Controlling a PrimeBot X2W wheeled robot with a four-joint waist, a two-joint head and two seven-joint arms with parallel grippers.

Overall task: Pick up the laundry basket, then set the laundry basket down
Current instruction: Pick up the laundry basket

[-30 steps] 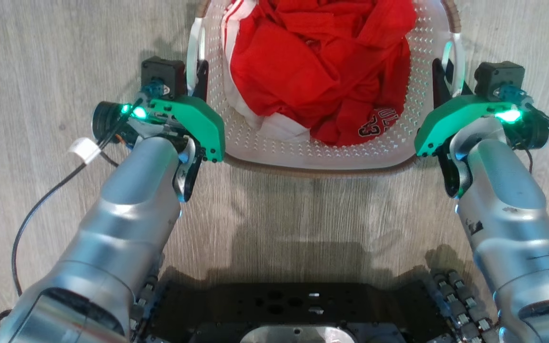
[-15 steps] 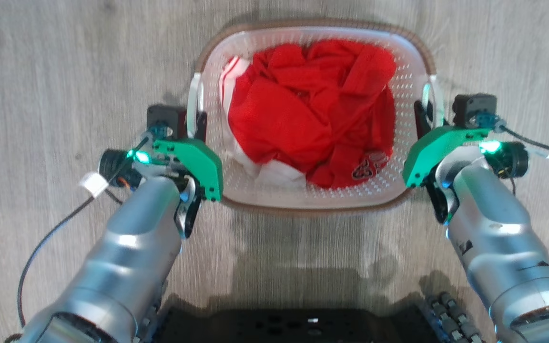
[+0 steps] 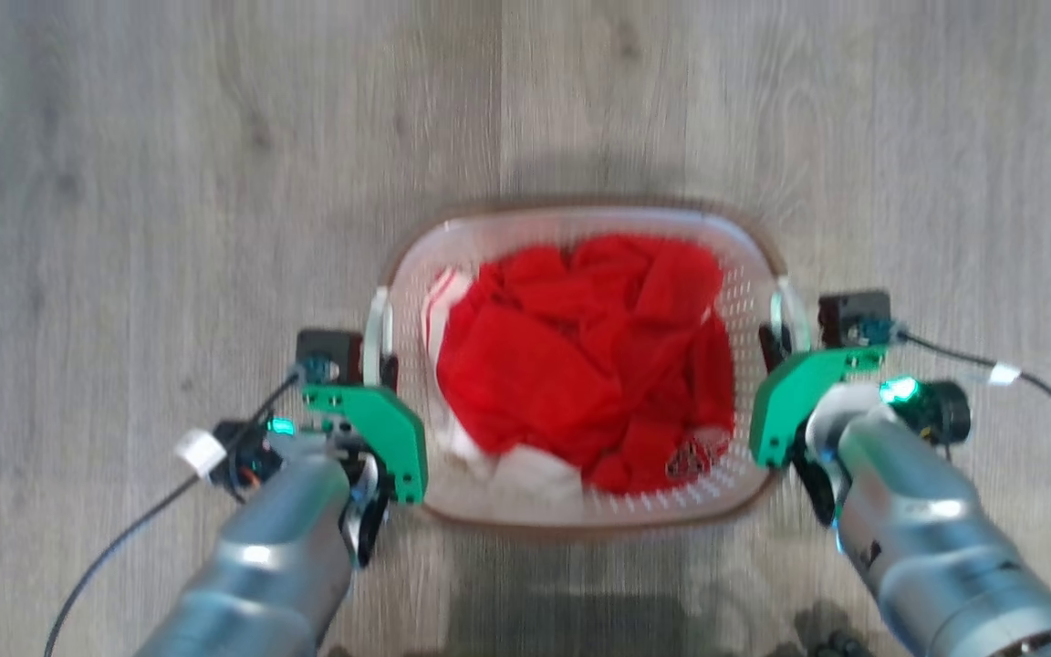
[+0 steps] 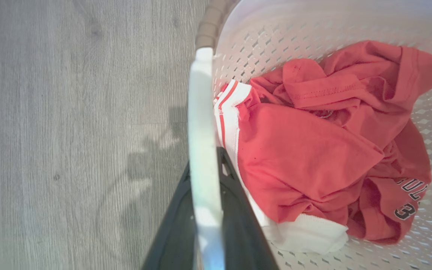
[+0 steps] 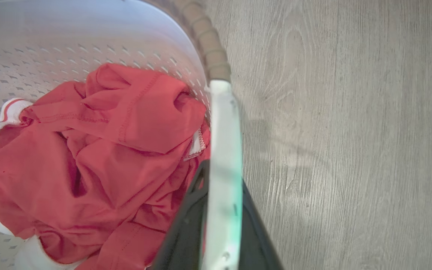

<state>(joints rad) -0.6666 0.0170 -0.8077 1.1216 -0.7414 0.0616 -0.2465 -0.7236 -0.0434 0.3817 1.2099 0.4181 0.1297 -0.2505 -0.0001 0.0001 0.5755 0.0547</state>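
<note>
— Contents, largest to smallest?

— Grey plank floor [image 3: 170, 182]. At mid-view, the laundry basket [image 3: 749, 274], loaded with red clothing [image 3: 571, 365]; cannot tell whether resting on the floor or lifted just clear of it. White left handle [image 4: 201, 112] and right handle [image 5: 223, 123]. Left pincer [image 4: 204, 165] clenched across its handle; right pincer [image 5: 221, 174] likewise clamped on the other.

— Hazards from here?

— Probably a tilt and spilled clothing, given any uneven raising of the two sides. Possibly a slip, given thin smooth handles pinched only between narrow fingers [image 4: 238, 225].

— Versus half a second ago?

— Whole head view shifted, hence camera motion. Basket now drawn smaller and lower, with the full brown rim [image 3: 580, 203] in sight. Same grips on both handles.
</note>
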